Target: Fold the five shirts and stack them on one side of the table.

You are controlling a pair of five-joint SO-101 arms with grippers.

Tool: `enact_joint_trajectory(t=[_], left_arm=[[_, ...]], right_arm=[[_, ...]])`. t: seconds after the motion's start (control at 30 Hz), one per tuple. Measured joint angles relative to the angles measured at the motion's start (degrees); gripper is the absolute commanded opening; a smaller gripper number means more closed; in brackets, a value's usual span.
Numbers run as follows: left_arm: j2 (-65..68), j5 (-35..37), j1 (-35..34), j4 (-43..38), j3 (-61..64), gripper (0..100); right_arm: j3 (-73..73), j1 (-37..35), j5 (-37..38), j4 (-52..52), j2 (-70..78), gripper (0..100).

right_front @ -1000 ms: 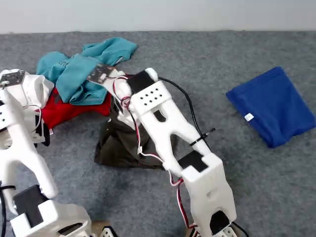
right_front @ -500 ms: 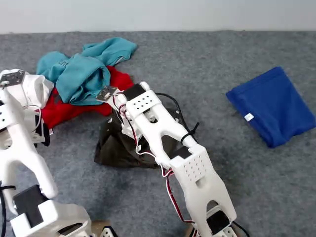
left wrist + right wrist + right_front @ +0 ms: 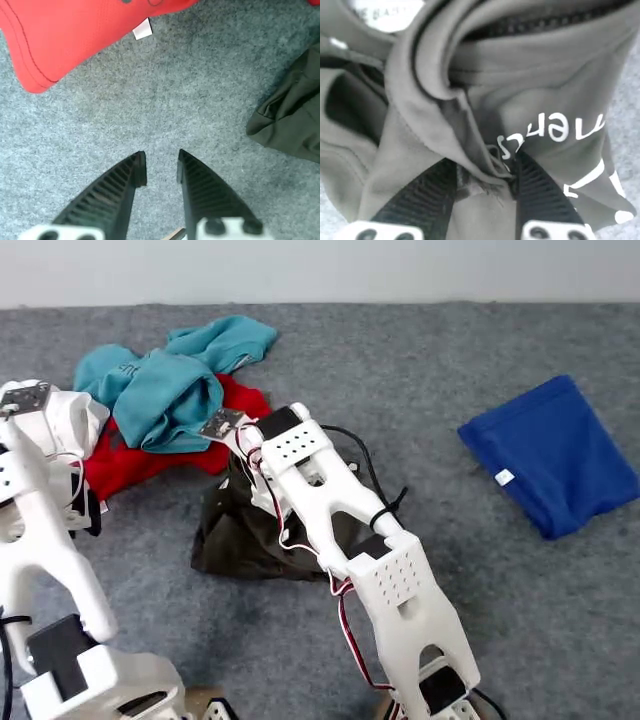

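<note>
A dark olive shirt [image 3: 240,535] lies crumpled at the table's middle. My right gripper [image 3: 485,182] is shut on a fold of this dark shirt [image 3: 485,115], and the right arm [image 3: 330,500] stretches over it. Behind it lie a red shirt [image 3: 150,458], a teal shirt [image 3: 165,380] on top of that, and a white shirt [image 3: 75,418] at the left edge. A folded blue shirt [image 3: 550,455] sits alone at the right. My left gripper [image 3: 161,167] hangs open over bare carpet, between the red shirt [image 3: 65,35] and the dark shirt [image 3: 295,125].
The grey carpet [image 3: 420,370] covers the whole table. The left arm [image 3: 40,510] stands by the white shirt at the left edge. Open carpet lies between the dark shirt and the blue shirt, and along the far side.
The right arm's wrist drew back from the teal shirt toward the near side and came down on the dark shirt. The left arm has kept still.
</note>
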Motion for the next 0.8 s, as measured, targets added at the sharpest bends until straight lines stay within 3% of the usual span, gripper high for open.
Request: enact_joint_trajectory(t=[0.33,0.5,0.8], left_arm=[[0.0,0.0,0.0,0.0,0.0,12],[0.0,0.0,0.0,0.0,0.0,12],[0.0,0.0,0.0,0.0,0.0,12]], right_arm=[[0.1,0.1,0.0,4.8,-4.0,13.9],[0.1,0.1,0.0,7.0,-4.0,19.2],[0.4,0.1,0.0,7.3,-4.0,13.5]])
